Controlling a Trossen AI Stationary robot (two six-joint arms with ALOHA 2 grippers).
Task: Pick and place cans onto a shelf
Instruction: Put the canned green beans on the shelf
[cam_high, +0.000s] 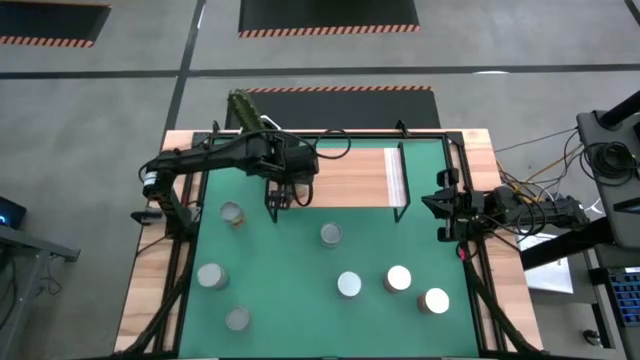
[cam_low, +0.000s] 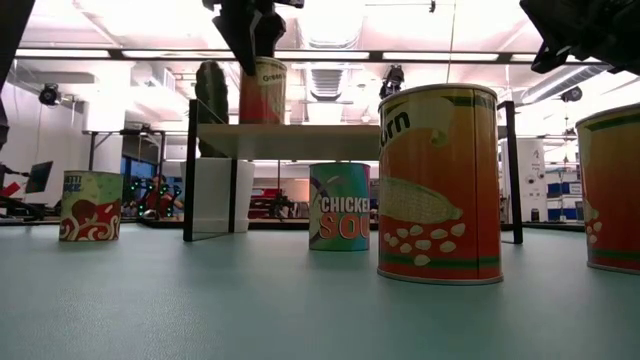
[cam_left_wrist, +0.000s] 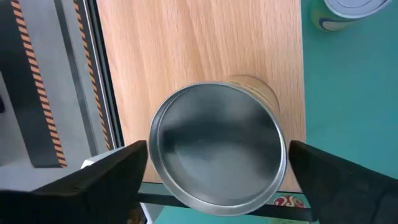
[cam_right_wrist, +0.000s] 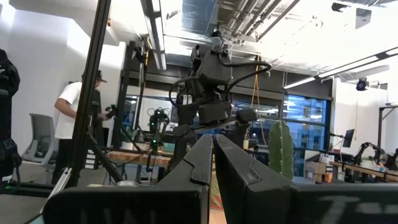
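Left gripper: the left gripper hangs over the near-left corner of the shelf, its fingers parted to either side of the placed can with a visible gap on both sides — it appears to have let go, not to be gripping.
Placed can: it stands upright on the wooden top close to the front edge; the low view shows the same can resting on the plank under the gripper, so its weight is judged to be on the shelf.
Why the fingers straddle it: parted fingers around an upright can suit a straight lift clear without tipping it.
Right gripper: the right gripper waits at the right edge of the surface, fingers pressed together and holding nothing — well apart from the work.
Remaining cans: seven stand upright on the green mat — one near the left arm, two at lower left, one mid-mat, and three toward the lower right.
Shelf: light wood on a thin black frame at the far side of the mat, with most of its top bare.
Cactus: a green cactus stands behind the shelf, outside the task.
Progress: one can up, most not yet moved.
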